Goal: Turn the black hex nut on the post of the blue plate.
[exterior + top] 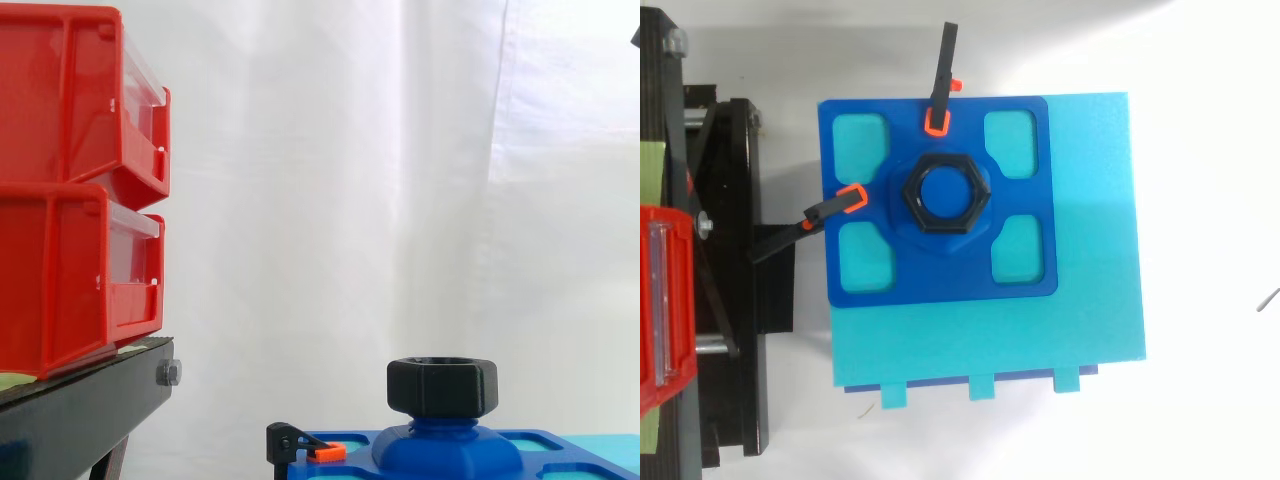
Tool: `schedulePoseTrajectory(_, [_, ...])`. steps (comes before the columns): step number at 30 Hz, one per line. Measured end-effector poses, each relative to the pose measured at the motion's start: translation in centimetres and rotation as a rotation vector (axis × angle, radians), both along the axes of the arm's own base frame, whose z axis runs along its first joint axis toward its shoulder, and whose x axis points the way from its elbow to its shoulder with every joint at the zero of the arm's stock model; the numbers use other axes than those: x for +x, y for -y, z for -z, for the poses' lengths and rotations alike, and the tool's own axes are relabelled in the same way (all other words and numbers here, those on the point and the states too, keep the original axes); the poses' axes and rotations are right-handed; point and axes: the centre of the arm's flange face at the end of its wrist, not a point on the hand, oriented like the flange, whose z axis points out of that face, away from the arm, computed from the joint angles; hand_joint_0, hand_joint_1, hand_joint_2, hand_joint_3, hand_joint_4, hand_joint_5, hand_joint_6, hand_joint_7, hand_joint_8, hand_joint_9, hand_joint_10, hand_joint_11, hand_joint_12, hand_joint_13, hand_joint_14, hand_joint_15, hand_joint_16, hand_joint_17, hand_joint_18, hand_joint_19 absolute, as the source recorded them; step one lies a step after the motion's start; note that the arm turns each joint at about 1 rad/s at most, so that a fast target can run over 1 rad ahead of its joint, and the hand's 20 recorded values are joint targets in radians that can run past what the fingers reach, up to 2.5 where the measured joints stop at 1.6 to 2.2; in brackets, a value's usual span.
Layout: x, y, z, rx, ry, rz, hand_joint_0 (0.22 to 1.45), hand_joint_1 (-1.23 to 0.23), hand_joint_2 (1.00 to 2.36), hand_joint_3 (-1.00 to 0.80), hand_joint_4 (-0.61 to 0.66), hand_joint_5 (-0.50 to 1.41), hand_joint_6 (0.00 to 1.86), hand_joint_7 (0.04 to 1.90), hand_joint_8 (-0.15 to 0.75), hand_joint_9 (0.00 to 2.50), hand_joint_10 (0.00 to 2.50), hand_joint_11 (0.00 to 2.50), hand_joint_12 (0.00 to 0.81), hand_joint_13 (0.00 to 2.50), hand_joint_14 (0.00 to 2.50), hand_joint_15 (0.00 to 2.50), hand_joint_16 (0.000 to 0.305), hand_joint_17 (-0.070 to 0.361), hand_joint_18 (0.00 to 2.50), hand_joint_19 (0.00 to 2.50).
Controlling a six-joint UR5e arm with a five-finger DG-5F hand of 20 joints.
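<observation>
A: Where is the black hex nut (944, 194)?

B: On the domed blue post (445, 450) at the middle of the square blue plate (940, 280), sitting level, its round bore facing up.

A: And the plate?

B: It lies flat on a pale turquoise block (1090, 300) on the white counter (1200, 420). Four rounded cut-outs around the post show turquoise beneath. Two black clamps with orange tips grip the plate's edges, one at the far side (936, 122) and one at the side toward the stand (848, 197).

A: The containers?

B: Two red plastic bins with clear fronts, the upper (70, 100) stacked on the lower (70, 280), on the black stand (80, 400) before the white curtain (350, 200). What is in them I cannot tell.

A: The hand's fingers, apart or together?

B: I cannot tell.
</observation>
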Motion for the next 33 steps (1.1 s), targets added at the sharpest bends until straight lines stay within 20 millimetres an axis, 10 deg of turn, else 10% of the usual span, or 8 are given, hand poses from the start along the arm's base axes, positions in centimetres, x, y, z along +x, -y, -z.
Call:
schedulePoseTrajectory(26, [8.8, -2.4, 4.9, -0.178, -0.022, -0.015, 0.47, -0.49, 1.0, -0.5, 0.18, -0.21, 0.5, 0.74, 0.25, 0.45, 0.0, 0.0, 0.372, 0.36, 0.0, 0.04, 0.062, 0.139, 0.32, 0.16])
schedulePoseTrajectory(33, [10.6, -2.7, 5.7, -0.226, -0.015, -0.019, 0.46, -0.47, 1.0, -0.5, 0.15, -0.22, 0.5, 0.71, 0.222, 0.28, 0.0, 0.0, 0.357, 0.06, 0.0, 0.0, 0.055, 0.123, 0.0, 0.0])
